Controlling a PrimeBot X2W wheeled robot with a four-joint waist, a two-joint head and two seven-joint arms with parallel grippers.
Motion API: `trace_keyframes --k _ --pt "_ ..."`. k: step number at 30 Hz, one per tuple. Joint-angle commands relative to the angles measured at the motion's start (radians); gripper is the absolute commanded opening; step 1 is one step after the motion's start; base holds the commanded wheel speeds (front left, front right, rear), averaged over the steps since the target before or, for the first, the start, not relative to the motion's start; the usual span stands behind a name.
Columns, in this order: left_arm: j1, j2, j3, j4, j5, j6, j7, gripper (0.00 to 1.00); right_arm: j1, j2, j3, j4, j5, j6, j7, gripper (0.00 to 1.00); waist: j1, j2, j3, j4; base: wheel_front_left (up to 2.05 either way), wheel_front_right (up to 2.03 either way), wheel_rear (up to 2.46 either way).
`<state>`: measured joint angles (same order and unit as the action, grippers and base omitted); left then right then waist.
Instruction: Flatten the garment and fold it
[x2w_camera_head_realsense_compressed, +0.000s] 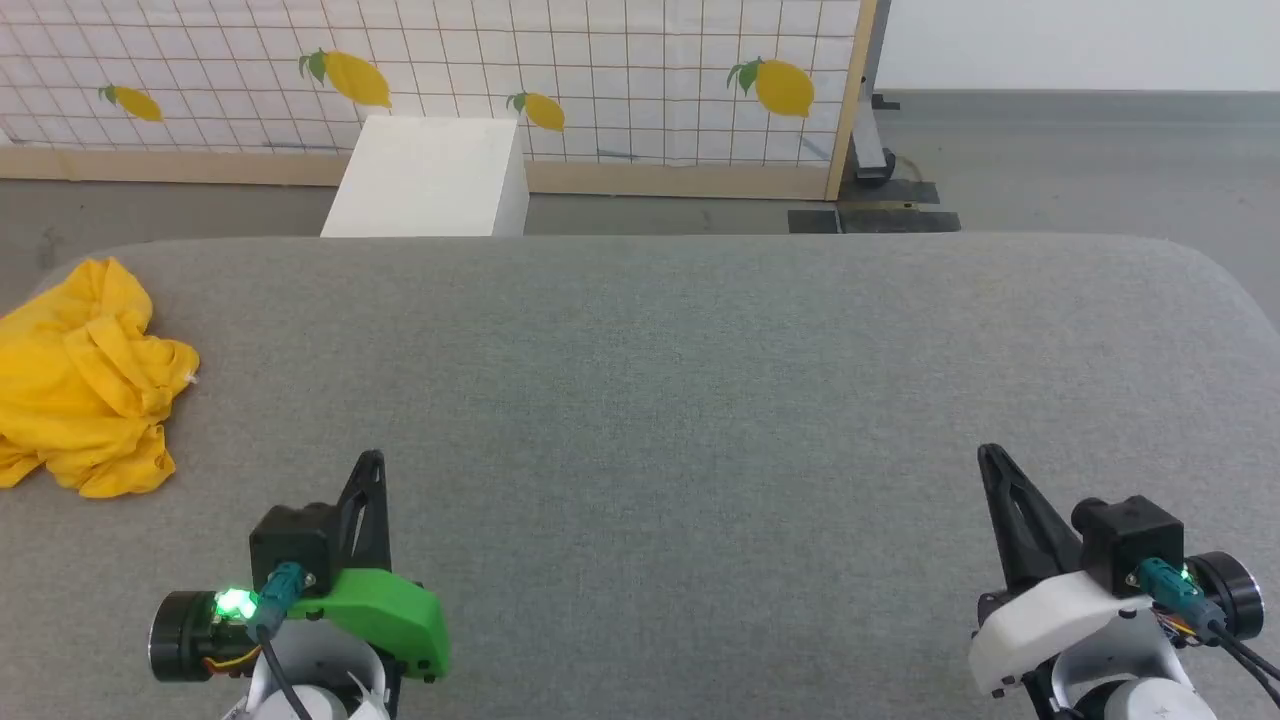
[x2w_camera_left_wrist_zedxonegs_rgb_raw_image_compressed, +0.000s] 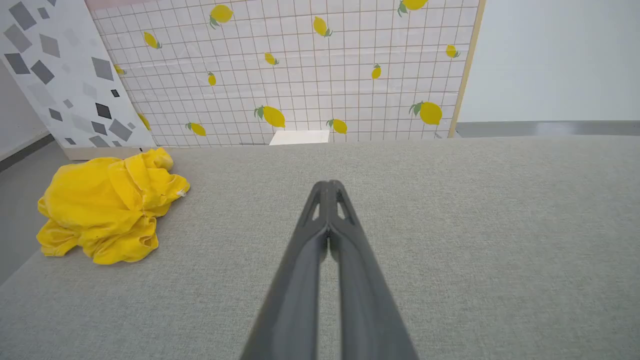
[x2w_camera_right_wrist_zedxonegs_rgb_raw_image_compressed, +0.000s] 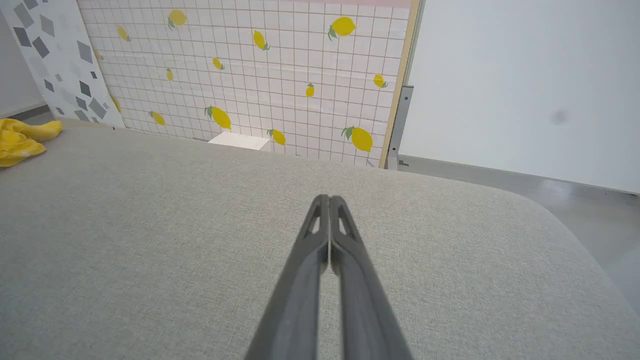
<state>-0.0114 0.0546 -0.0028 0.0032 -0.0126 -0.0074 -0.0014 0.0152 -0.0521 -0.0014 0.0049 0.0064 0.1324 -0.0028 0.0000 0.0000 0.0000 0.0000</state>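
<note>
Garment (x2w_camera_head_realsense_compressed: 85, 385) crumpled on counter (x2w_camera_head_realsense_compressed: 700, 380) far left, well apart from left gripper (x2w_camera_head_realsense_compressed: 372, 462), right gripper (x2w_camera_head_realsense_compressed: 990, 455); jaws clenched, empty.

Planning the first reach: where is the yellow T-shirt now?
The garment lies crumpled at the left edge of the grey surface in the head view, ahead and left of the left gripper.

Place: a staged robot test studio, as I see it over the link.
Backdrop: lemon-print tile panel (x2w_camera_left_wrist_zedxonegs_rgb_raw_image_compressed: 320, 75), wood-framed, standing beyond my left claw (x2w_camera_left_wrist_zedxonegs_rgb_raw_image_compressed: 328, 185).
Left of that claw: a speckled board (x2w_camera_left_wrist_zedxonegs_rgb_raw_image_compressed: 65, 75), leaning.
Under the claw: a grey cloth-covered table (x2w_camera_left_wrist_zedxonegs_rgb_raw_image_compressed: 500, 225).
Right of my right claw (x2w_camera_right_wrist_zedxonegs_rgb_raw_image_compressed: 329, 198): blank white wall (x2w_camera_right_wrist_zedxonegs_rgb_raw_image_compressed: 525, 75), bare grey floor (x2w_camera_right_wrist_zedxonegs_rgb_raw_image_compressed: 590, 210), a metal bracket (x2w_camera_right_wrist_zedxonegs_rgb_raw_image_compressed: 402, 120) at the panel's edge.
</note>
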Motion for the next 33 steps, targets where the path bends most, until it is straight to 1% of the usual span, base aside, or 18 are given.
trace_keyframes --k 1,16,17,18,19,28,33 --pt "0.011 -0.004 0.003 -0.003 0.013 0.007 0.001 0.00 -0.015 0.002 0.001 -0.005 -0.006 -0.002 0.003 0.00 0.0000 0.0000 0.000 0.000 0.00 0.00 0.00" --pt "0.011 -0.004 0.003 -0.003 0.013 0.007 0.001 0.00 -0.015 0.002 0.001 -0.005 -0.006 -0.002 0.003 0.00 0.0000 0.0000 0.000 0.000 0.00 0.00 0.00" --pt "0.000 0.000 0.000 0.000 0.000 0.000 0.000 1.00 0.000 0.000 0.000 0.000 0.000 0.000 0.000 1.00 0.0000 0.0000 0.000 0.000 0.00 0.00 0.00" --pt "0.000 0.000 -0.001 0.000 -0.001 0.000 0.000 0.00 0.000 0.000 0.000 0.000 0.000 0.000 0.000 0.00 0.0000 0.0000 0.000 0.000 0.00 0.00 0.00" --pt "0.000 0.000 -0.001 0.000 -0.002 0.000 0.000 1.00 0.001 0.000 -0.001 0.001 0.000 0.000 0.000 1.00 0.0000 0.0000 0.000 0.000 0.00 0.00 0.00" --pt "-0.005 0.000 -0.014 0.011 -0.013 0.010 -0.013 1.00 -0.003 0.000 0.000 0.004 0.013 0.000 -0.009 1.00 0.0000 0.0000 0.000 0.005 0.00 0.00 0.00" --pt "-0.008 0.000 -0.020 0.019 -0.020 0.018 -0.024 1.00 -0.003 0.000 0.000 0.006 0.015 0.000 -0.015 1.00 0.0000 0.0000 -0.001 0.020 0.00 0.00 0.00"
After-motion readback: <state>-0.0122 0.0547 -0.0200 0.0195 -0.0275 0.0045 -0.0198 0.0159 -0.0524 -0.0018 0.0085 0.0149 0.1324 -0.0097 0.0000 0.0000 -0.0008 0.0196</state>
